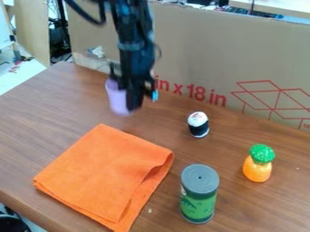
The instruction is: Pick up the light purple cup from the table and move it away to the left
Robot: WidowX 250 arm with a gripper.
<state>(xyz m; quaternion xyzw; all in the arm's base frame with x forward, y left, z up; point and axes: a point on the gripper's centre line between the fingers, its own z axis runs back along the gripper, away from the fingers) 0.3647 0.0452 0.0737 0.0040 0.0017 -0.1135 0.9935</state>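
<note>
Toward the back of the bench: the black gripper hangs right at the purple cup, so the work in hand looks to be with that cup.
Gripper: it covers part of the cup from where I stand, and it has a hold on it.
Purple cup: left of the black-and-white toy, beyond the cloth and near the cardboard; it leans a little to my eye, and whether its base touches the wood I can't make out.
Orange cloth: folded and lying flat in front of the cup, well apart from the gripper, with nothing set on it.
Green can and pineapple: the can stands upright with its grey lid on, just beside the cloth; the toy pineapple stands farther right. Neither is being handled.
Progress: getting to the cup seems done, I'd judge; the cup is gripped. If the cup is to be moved, carrying it and letting go would be left.
</note>
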